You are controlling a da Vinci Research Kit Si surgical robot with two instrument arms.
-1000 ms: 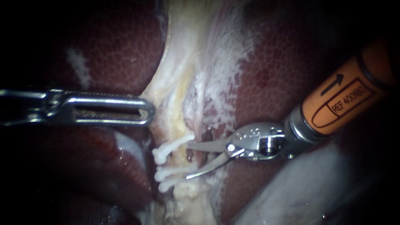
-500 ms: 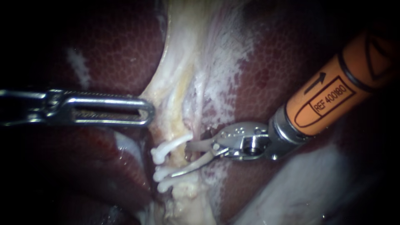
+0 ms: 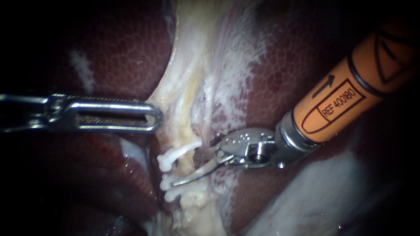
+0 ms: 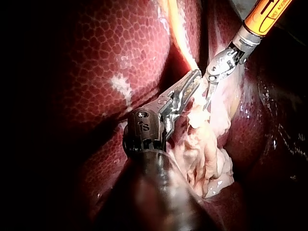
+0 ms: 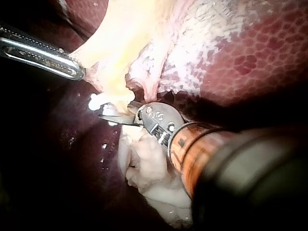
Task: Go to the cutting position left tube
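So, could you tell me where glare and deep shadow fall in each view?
Endoscope view: glare along the left instrument, borders black. Left wrist view: light falls on the liver; that instrument's shaft lies in shadow. Right wrist view: a clip glares white; the right instrument is dark near the camera.

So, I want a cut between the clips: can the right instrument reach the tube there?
Probably yes: the right instrument stands open at the tube between the white clips; nothing crosses it, and the left instrument sits apart.
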